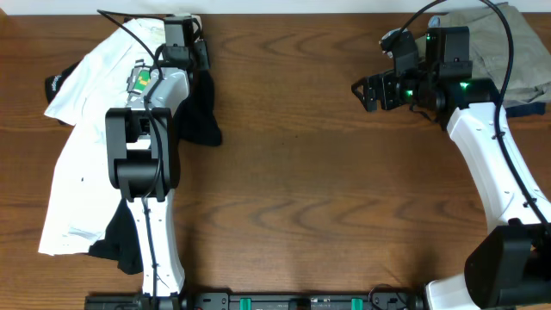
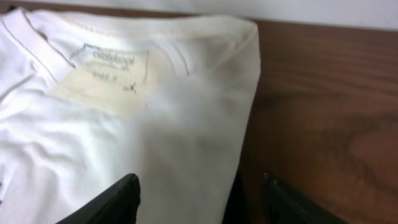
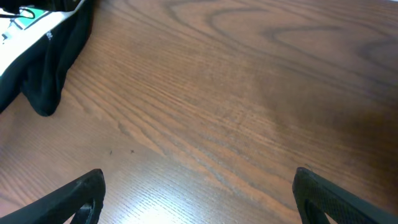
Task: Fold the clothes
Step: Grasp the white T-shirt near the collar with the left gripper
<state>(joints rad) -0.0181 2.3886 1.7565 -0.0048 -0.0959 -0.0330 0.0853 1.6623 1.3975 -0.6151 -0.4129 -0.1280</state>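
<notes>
Over the white T-shirt (image 2: 112, 149) collar, left gripper (image 2: 199, 190) hovers spread, seemingly poised to pinch; right gripper (image 3: 199, 190) hangs spread above the table (image 3: 224, 87).

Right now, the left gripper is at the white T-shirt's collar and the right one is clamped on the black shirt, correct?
Not quite. The left gripper is at the collar of the white T-shirt, but the right gripper is open over bare table; the right wrist view shows the black shirt lying apart from it.
</notes>
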